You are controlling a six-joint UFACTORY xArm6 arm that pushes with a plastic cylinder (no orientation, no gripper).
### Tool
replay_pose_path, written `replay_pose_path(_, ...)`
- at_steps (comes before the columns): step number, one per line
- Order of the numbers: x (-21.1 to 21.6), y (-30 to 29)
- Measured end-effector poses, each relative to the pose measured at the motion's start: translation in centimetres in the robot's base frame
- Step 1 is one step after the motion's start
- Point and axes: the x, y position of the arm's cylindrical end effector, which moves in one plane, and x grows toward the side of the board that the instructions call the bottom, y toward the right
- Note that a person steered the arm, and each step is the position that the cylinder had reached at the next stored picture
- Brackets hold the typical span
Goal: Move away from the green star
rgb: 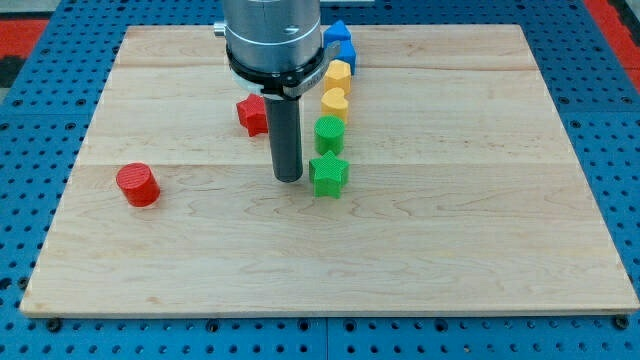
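Observation:
The green star [328,174] lies near the middle of the wooden board [450,230]. My tip [288,178] rests on the board just to the star's left, a small gap apart from it. Above the star a column of blocks runs toward the view's top: a green round block [329,133], a yellow block [334,103], another yellow block [338,74], and blue blocks [344,45]. A red block [252,115] sits up and left of my tip, partly hidden by the rod.
A red cylinder [137,185] stands at the board's left. The arm's grey body [272,40] covers the board's top middle. A blue pegboard [40,200] surrounds the board.

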Motion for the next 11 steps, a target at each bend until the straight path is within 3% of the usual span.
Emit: replay_pose_path(11,-0.1,-6.0)
